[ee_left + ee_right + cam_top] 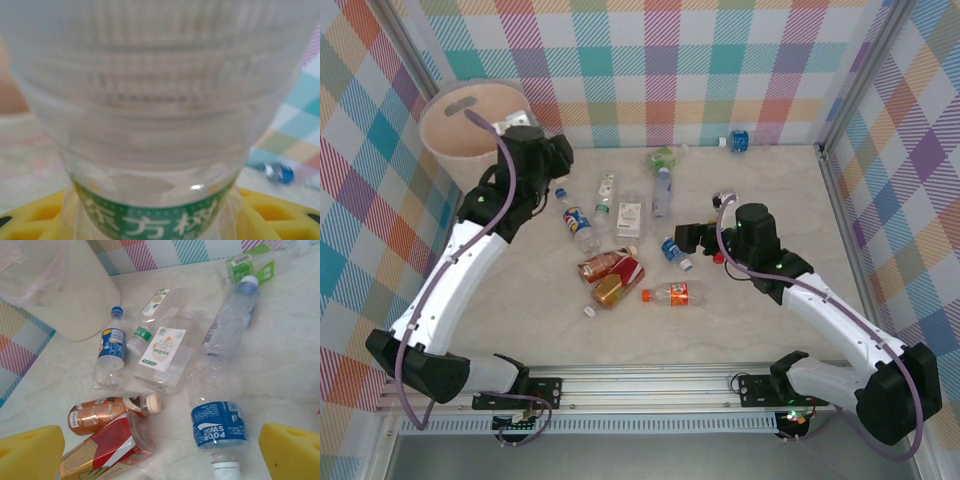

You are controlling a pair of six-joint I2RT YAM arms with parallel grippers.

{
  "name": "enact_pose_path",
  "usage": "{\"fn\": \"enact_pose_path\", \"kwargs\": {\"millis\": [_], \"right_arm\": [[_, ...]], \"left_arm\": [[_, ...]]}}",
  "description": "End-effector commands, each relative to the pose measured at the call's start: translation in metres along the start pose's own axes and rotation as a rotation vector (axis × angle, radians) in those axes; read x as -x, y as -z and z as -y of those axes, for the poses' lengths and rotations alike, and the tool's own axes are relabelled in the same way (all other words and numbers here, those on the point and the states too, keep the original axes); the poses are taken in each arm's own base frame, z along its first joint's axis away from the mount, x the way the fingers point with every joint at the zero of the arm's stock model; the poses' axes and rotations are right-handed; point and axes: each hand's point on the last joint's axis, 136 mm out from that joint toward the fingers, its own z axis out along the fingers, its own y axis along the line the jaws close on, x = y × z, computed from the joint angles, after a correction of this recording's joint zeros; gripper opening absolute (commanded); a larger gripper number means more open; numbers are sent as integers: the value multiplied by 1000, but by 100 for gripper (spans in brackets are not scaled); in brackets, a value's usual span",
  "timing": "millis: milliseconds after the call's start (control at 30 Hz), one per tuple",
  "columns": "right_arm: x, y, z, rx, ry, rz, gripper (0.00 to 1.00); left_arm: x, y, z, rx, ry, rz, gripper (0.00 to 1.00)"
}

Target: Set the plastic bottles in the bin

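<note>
The bin [448, 150] stands at ten o'clock on the table [770, 320]. At its rim's three o'clock side, the left gripper [525, 138] is clamped on a clear bottle [155, 125] with a green label in Chinese characters. It looks light, thin, slick and easily crumpled, so the ribbed body is the place to grip. The right gripper [162, 455] gapes wide and empty over a blue-label bottle [219, 426] reading "POCAR… SWE…", among the loose bottles [620, 265] at the centre.

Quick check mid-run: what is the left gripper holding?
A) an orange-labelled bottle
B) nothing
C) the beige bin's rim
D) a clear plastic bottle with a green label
D: on the left wrist camera, a clear ribbed plastic bottle with a green label sits between the yellow fingers of the left gripper.
</note>
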Motion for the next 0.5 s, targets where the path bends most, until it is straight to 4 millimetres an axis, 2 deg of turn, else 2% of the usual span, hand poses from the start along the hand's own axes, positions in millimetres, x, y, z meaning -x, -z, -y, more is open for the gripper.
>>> {"fn": "enact_pose_path", "kwargs": {"millis": [0,100,200,333,467], "right_arm": [[12,10,0,-21,28,62,100],[11,11,0,-22,37,58,100],[8,12,0,-21,36,48,100],[7,12,1,-26,28,40,100],[9,14,-1,-26,31,34,100]], "left_arm": [[64,-1,-23,123,-54,242,54],[99,-9,-42,176,-43,352,54],[124,-19,-62,217,-10,407,54],[131,-43,-82,267,6,408,54],[127,-78,-102,324,9,366,53]]}}
